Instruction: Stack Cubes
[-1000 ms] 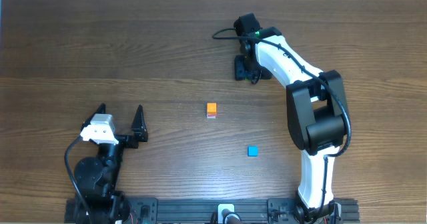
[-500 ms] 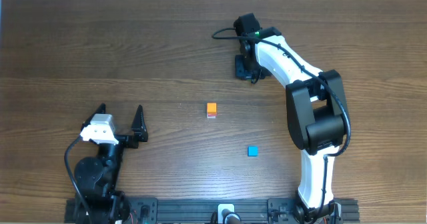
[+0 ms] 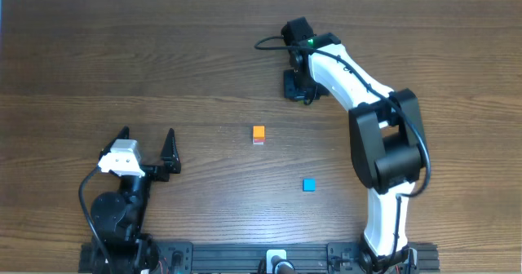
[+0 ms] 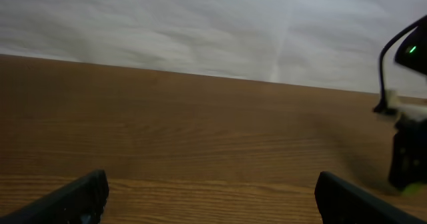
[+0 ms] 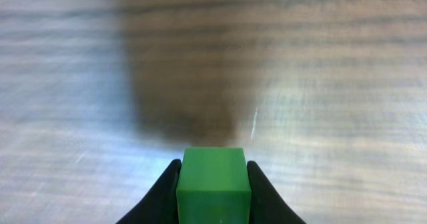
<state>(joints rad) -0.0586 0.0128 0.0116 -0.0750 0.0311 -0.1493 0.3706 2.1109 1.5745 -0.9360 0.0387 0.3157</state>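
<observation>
My right gripper (image 3: 298, 85) is far out at the back of the table, shut on a green cube (image 5: 213, 184) that sits between its two fingers (image 5: 165, 191) above the wood. An orange cube (image 3: 258, 133) rests on a small red-and-white block near the table's middle. A blue cube (image 3: 308, 184) lies alone, nearer the front and to the right of the orange one. My left gripper (image 3: 147, 146) stays open near the front left, with nothing between its fingers (image 4: 73, 196).
The wooden tabletop (image 3: 163, 62) spreads bare around the cubes. In the left wrist view the right arm (image 4: 407, 137) shows at the far side, with a pale wall behind the table's back edge.
The right gripper has shifted slightly to the left with the green cube. The left arm and the cubes on the table have not moved.
</observation>
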